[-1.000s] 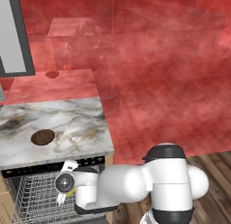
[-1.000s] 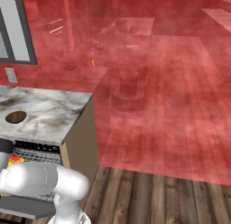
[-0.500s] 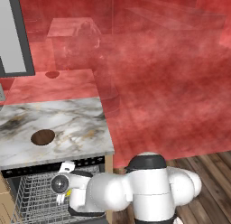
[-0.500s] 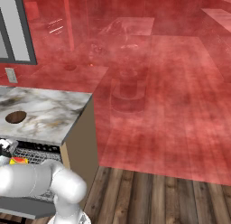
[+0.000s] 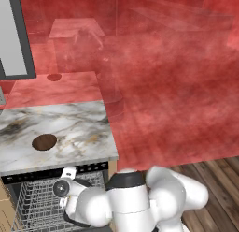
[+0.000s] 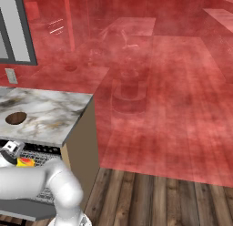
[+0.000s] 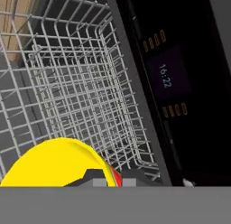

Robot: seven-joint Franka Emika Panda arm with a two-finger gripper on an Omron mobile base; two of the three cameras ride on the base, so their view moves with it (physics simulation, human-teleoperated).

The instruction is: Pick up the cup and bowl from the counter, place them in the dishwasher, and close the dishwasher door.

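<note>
The dark brown bowl (image 5: 44, 141) (image 6: 16, 118) rests on the marble counter (image 5: 84, 128) (image 6: 59, 111). Below the counter the dishwasher (image 5: 93, 169) is open, its wire rack (image 5: 32, 205) (image 7: 81, 92) pulled out beneath the black control strip (image 7: 167, 78). My gripper (image 6: 20, 157) (image 7: 108, 180) is shut on the yellow cup (image 6: 26, 162) (image 7: 54, 166) and holds it just above the rack, close under the counter edge. In the hand view the cup's rim sits against a dark fingertip (image 7: 94, 175). My arm hides most of the dishwasher door.
A tan wood side panel (image 6: 82, 147) closes the counter's right end, with wooden floor (image 6: 159, 197) beyond. A grey-framed window (image 5: 11, 34) stands behind the counter. Red-tinted mirror copies of counter and bowl lie further back.
My arm's elbow and shoulder have swung left in the left base view. The hand with the cup has stayed almost in place over the rack.
</note>
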